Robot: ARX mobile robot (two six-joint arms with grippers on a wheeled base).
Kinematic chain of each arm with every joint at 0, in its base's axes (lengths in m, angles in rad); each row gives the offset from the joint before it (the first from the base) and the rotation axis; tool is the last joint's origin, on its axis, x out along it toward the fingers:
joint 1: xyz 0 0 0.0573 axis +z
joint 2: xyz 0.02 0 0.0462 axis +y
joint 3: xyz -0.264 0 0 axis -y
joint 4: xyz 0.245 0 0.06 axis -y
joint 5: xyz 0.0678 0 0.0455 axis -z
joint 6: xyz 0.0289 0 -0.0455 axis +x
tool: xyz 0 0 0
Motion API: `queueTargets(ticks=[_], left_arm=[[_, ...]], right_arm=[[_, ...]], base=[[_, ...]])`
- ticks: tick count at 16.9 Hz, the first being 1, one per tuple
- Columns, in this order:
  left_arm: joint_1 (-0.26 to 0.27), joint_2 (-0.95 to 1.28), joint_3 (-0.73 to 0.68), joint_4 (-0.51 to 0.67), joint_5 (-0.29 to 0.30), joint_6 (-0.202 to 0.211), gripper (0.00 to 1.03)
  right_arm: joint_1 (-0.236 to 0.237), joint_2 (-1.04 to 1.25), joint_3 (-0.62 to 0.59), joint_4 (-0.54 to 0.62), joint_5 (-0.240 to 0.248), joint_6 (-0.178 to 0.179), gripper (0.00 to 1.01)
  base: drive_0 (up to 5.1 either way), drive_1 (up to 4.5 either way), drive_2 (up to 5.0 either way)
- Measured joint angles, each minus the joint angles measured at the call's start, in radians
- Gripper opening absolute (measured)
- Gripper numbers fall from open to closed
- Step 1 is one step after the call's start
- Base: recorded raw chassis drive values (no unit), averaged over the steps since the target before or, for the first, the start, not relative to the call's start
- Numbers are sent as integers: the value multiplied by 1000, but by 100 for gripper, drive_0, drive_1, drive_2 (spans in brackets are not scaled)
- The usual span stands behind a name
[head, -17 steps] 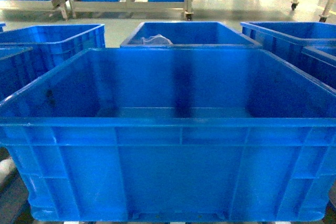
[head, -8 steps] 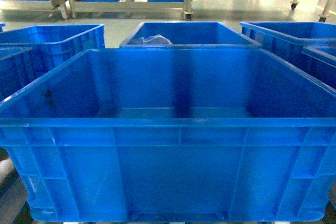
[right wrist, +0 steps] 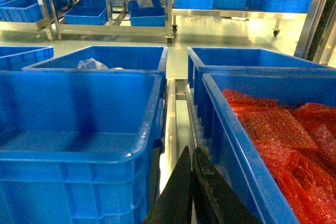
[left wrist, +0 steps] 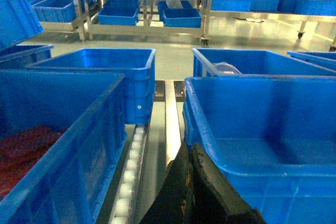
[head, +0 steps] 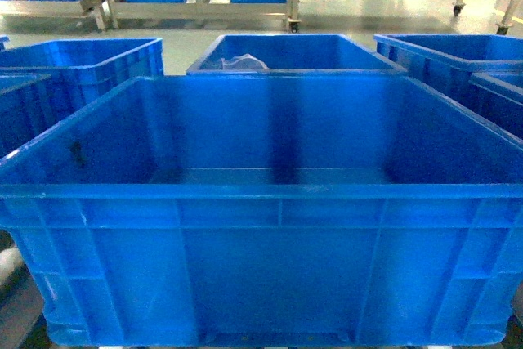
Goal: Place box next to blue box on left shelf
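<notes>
The box (head: pixel 261 226) is seated on the left shelf (left wrist: pixel 128 177), neighbouring crates at 9 and 3 o'clock. Left gripper (left wrist: pixel 190 182) and right gripper (right wrist: pixel 192 187) are seen closed, flanking it; grasp cannot be told.

Box (head: pixel 270 275) front-centre on left shelf (left wrist: pixel 128 174), btwn neighbour crates (left wrist: pixel 58 145) both sides.

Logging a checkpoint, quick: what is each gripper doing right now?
Left gripper: shut, beside the box.
Right gripper: shut, holding nothing visible.
</notes>
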Motion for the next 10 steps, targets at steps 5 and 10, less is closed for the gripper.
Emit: queueTargets(ticks=[5, 10], left_arm=[[0, -120, 0, -122, 0, 0, 2], [0, -328, 1, -351, -4, 0, 2]], right_arm=[[0, -126, 0, -125, 0, 0, 1], [0, -319, 0, -363, 0, 0, 1]], base=[[0, 0, 0], [0, 0, 0]])
